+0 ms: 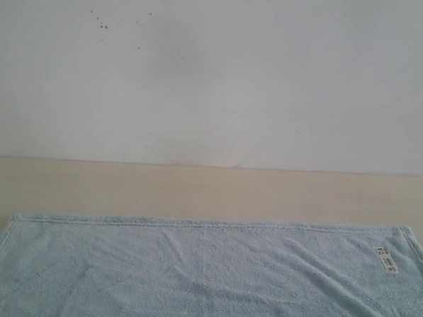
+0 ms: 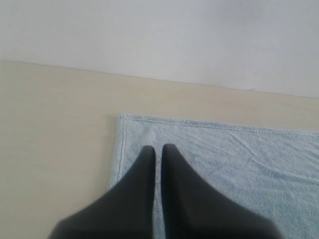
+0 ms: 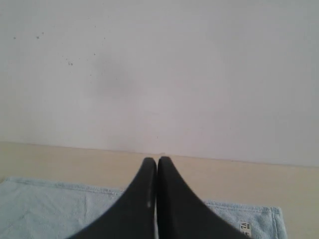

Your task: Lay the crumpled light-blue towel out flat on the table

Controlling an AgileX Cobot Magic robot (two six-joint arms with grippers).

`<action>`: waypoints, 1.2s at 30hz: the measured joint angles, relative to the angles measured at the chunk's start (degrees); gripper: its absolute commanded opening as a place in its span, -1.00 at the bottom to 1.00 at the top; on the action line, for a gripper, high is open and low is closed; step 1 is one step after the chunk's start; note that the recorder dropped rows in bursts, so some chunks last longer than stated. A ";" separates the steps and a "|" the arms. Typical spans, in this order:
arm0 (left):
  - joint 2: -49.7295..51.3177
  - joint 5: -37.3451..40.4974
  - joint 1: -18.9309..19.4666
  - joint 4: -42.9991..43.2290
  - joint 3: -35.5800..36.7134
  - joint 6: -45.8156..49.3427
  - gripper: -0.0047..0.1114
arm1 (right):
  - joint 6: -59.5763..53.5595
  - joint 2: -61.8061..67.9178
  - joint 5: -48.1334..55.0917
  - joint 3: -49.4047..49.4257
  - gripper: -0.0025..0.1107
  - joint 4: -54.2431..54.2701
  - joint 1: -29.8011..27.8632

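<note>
The light-blue towel (image 1: pixel 205 272) lies spread out on the beige table (image 1: pixel 210 190), with its far hem straight and a few shallow creases. Its white tag (image 1: pixel 387 259) sits near the far right corner. No gripper appears in the exterior view. In the left wrist view my left gripper (image 2: pixel 158 148) is shut and holds nothing, raised over the towel (image 2: pixel 239 159) near a hemmed corner. My right gripper (image 3: pixel 157 161) is shut too, with nothing in it, above the towel (image 3: pixel 50 209); the tag (image 3: pixel 244 228) shows beside it.
A white wall (image 1: pixel 216 73) with small dark specks rises behind the table's far edge. A strip of bare tabletop (image 1: pixel 89 187) runs between the towel's far hem and the wall. Bare table (image 2: pixel 50 149) also lies beside the towel's corner.
</note>
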 measured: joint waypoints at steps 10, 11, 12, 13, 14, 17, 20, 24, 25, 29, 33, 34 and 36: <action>-0.11 0.00 0.00 -0.12 0.00 0.00 -0.85 | -1.61 0.00 3.04 0.00 -0.96 2.47 0.19; -0.11 0.00 0.00 -0.12 0.00 0.00 -0.85 | -1.61 0.00 3.04 0.00 -0.96 2.47 0.19; -0.11 0.00 0.00 -0.12 0.00 0.00 -0.85 | -1.43 0.00 3.04 0.00 -0.96 2.47 0.19; -0.11 0.00 0.00 -0.12 0.00 0.00 -0.85 | -1.43 0.00 3.04 0.00 -0.96 2.47 0.19; -0.11 0.00 0.00 -0.12 0.00 0.00 -0.85 | -1.43 0.00 3.04 0.00 -0.96 2.47 0.19; -0.11 0.00 0.00 -0.12 0.00 0.00 -0.85 | -1.29 0.00 3.04 0.00 -0.96 2.47 0.19; -0.11 0.00 0.00 -0.12 0.00 0.00 -0.85 | -1.29 0.00 3.04 0.00 -0.96 2.47 0.19; -0.11 0.00 0.00 -0.22 0.00 0.00 -0.85 | -1.29 0.00 3.04 0.00 -0.96 2.47 0.19; -0.11 0.00 0.00 -0.22 0.00 0.00 -0.85 | -1.29 0.00 3.04 0.00 -0.96 2.47 0.19; -0.11 0.00 0.00 -0.22 0.00 0.00 -0.85 | -1.29 0.00 3.04 0.19 -0.96 2.47 0.19; -0.11 0.00 0.00 -0.22 0.00 0.00 -0.85 | -1.18 -0.27 -1.22 4.24 -0.96 2.58 0.19; -0.11 0.00 0.00 -0.22 0.00 0.00 -0.85 | -1.18 -0.52 -2.81 5.83 -0.96 2.58 0.19; -0.11 0.00 0.00 -0.22 0.00 0.00 -0.85 | -1.18 -0.52 -6.34 9.84 -0.96 2.58 0.19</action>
